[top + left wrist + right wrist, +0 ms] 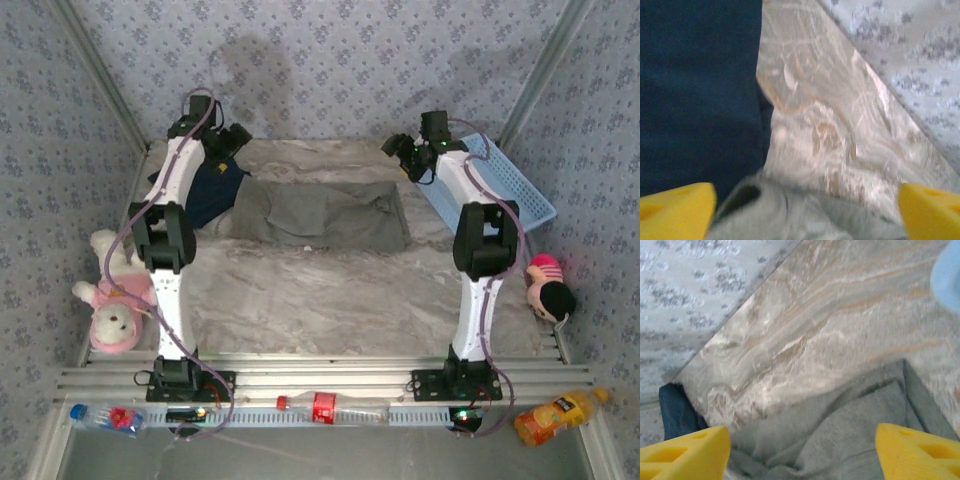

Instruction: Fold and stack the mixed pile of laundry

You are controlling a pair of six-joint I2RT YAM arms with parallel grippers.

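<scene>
Grey-olive garment (320, 212) lay spread flat on the table (330, 295), toward 12 o'clock. Navy T-shirt (215, 190) was folded flat at its 9 o'clock, touching it. We saw the left gripper (232, 140) over the seam between the two, yellow fingers (675, 207) spread wide, nothing clamped. Right gripper (403, 152) sat over the grey garment's 2 o'clock corner, jaws wide too, empty. Left wrist view was blurry, but neither gripper was touching the cloth. Blue basket (510, 185) at 3 o'clock.
</scene>
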